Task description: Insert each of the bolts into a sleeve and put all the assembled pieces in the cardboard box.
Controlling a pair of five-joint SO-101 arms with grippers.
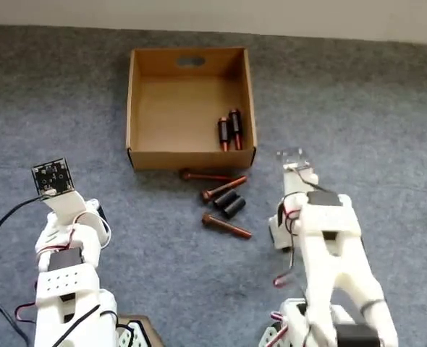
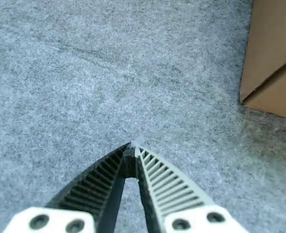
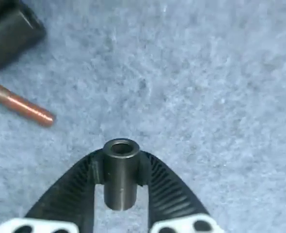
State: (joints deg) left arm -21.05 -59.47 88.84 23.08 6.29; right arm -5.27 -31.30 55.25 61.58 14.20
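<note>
Left gripper [image 2: 132, 149]: fingers closed tip to tip, nothing between them; it hangs over bare carpet [image 2: 85, 73], with the box [image 2: 274, 63] near left corner close by to its right.
Left arm [image 1: 65, 253]: near left of the scene, well apart from the loose parts.
Right gripper [image 3: 121, 165]: part open, its two fingers pressed on either side of a sleeve.
Held sleeve [image 3: 120, 182]: black, lying along the fingers with its open end past the tips; I cannot tell whether it touches the carpet.
Right arm [image 1: 329, 238]: near right, reaching toward the far side, its tip right of the loose parts and near the box's near right corner.
Box: cardboard, open top, far centre of the carpet.
Assembled pieces [image 1: 229, 131]: two, side by side in the box's near right corner, close to the right wall.
Bolts [image 1: 224, 189]: three, copper-coloured, loose on the carpet just near of the box. One lies along the box's near wall, one slants just below it, and the third is nearest the arms.
Loose sleeves [image 1: 229, 203]: two, black, touching each other, between the middle bolt and the nearest one.
</note>
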